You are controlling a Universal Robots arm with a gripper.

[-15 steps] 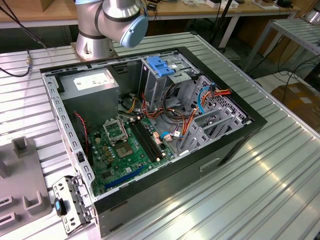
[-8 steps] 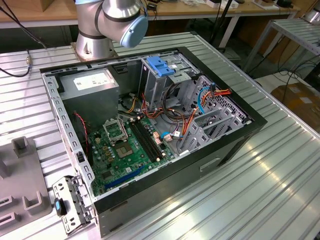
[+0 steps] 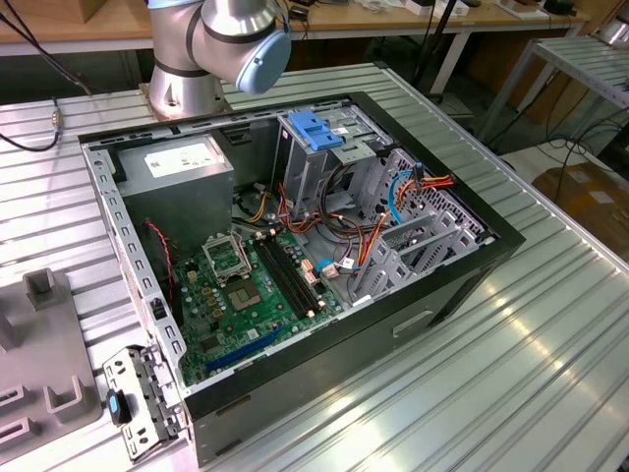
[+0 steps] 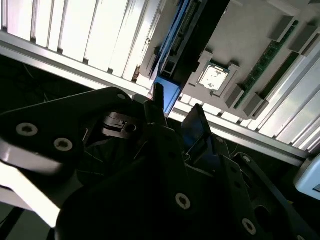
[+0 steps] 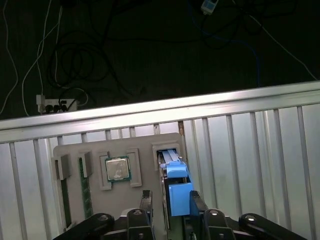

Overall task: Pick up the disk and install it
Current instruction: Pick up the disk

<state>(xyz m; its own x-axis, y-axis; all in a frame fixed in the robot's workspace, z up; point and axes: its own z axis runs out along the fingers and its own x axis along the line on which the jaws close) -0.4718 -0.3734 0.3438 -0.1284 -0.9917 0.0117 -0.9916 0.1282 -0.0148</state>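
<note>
Blue plastic marks the end of the disk (image 5: 175, 175), which sits between the black fingers (image 5: 196, 204) of the gripper (image 5: 171, 201) in the first wrist view. The claw is narrow and straddles the drive. One finger looks to be against the blue rail and the other seems to have a thin gap, so I judge the grip not yet closed. The disk stands on its edge in a slot of a grey holder tray (image 5: 145, 142), which lies on the ribbed metal table (image 5: 250, 150).

To pick well, the fingers should sit centred on the rail end and squeeze both flat sides evenly. The lift should run straight along the slot, since a tilt could jam the drive against the slot walls.

Beside the slot the tray holds a processor chip (image 5: 117, 168), and further along, memory sticks (image 5: 86, 187). Beyond the table's edge lie a dark floor and loose cables (image 5: 80, 65).

The wrist points steeply down over the tray, close to that edge. In the exterior view the arm (image 3: 231, 39) rises from its base just behind the open computer case (image 3: 462, 285). Inside the case, a metal drive cage (image 3: 316, 133) with a blue top stands on the side nearest the base.
</note>
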